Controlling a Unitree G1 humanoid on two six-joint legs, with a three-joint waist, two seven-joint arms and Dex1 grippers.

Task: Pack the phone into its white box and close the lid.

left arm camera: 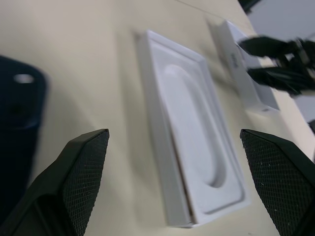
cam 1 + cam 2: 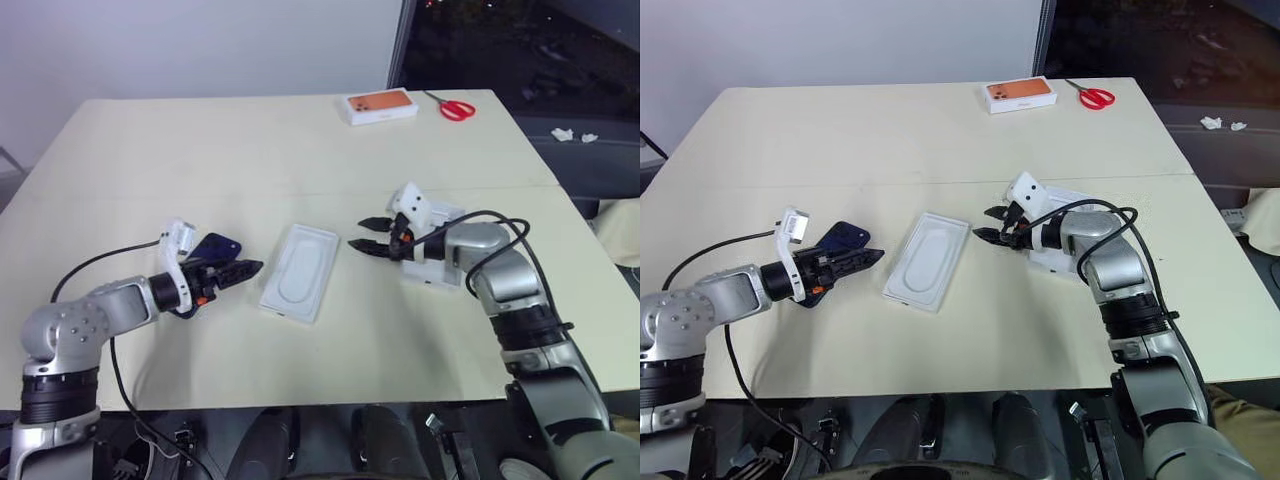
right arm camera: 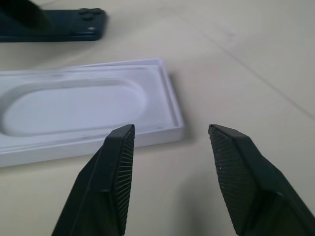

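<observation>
Lying flat on the table (image 2: 300, 150), the phone (image 2: 217, 246) sits just beside the left gripper (image 2: 240, 270), whose jaws are spread and empty. Judged slim, stiff, glossy, likely slippery; best pinched across its long edges.

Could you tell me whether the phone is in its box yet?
Not yet: the phone lies flat on the table, beside the left gripper.

The phone (image 2: 216, 246) lies on the table (image 2: 240, 140) left of the insert (image 2: 300, 272). The white box (image 2: 437, 262) sits right of the insert; another box (image 2: 380, 106) and scissors (image 2: 455, 108) lie at the far edge.
</observation>
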